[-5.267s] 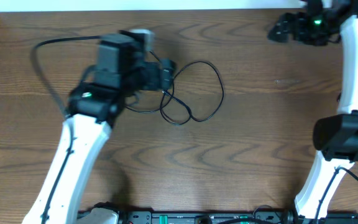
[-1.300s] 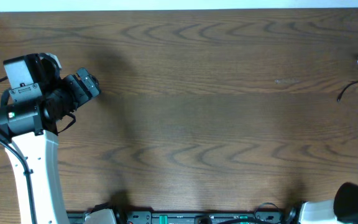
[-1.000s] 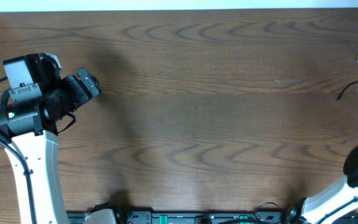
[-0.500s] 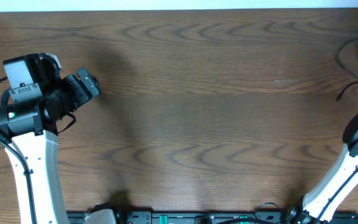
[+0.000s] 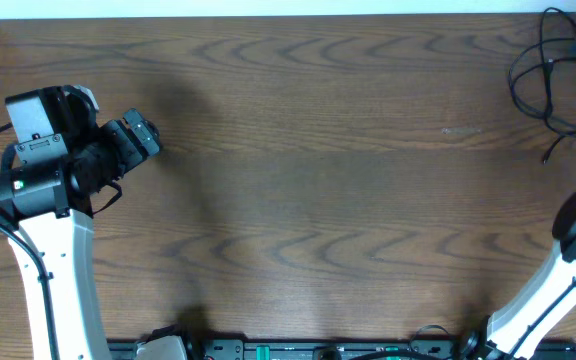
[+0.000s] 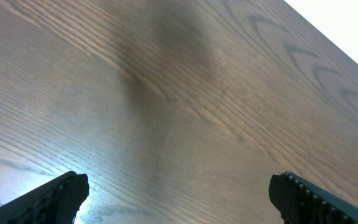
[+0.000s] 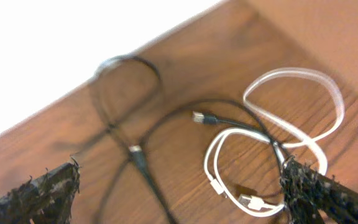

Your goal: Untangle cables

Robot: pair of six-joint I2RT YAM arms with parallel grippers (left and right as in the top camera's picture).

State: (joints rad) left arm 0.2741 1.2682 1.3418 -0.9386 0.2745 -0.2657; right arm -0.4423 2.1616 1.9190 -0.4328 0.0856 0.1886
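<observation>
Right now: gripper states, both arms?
Left gripper: open, holding nothing.
Right gripper: open, holding nothing; black cable and white cable lie on the table below its fingers.

Dark wood-grain table (image 5: 328,200), pale strip along far edge (image 5: 268,8), possibly a wall

Overhead: even, diffuse light, sharp; soft shadow smudges on the table (image 5: 318,200). Left wrist: pale glare lower left, dark shadow patch upper centre. Right wrist: cables (image 7: 204,118) blurred (background blown out white).
</observation>
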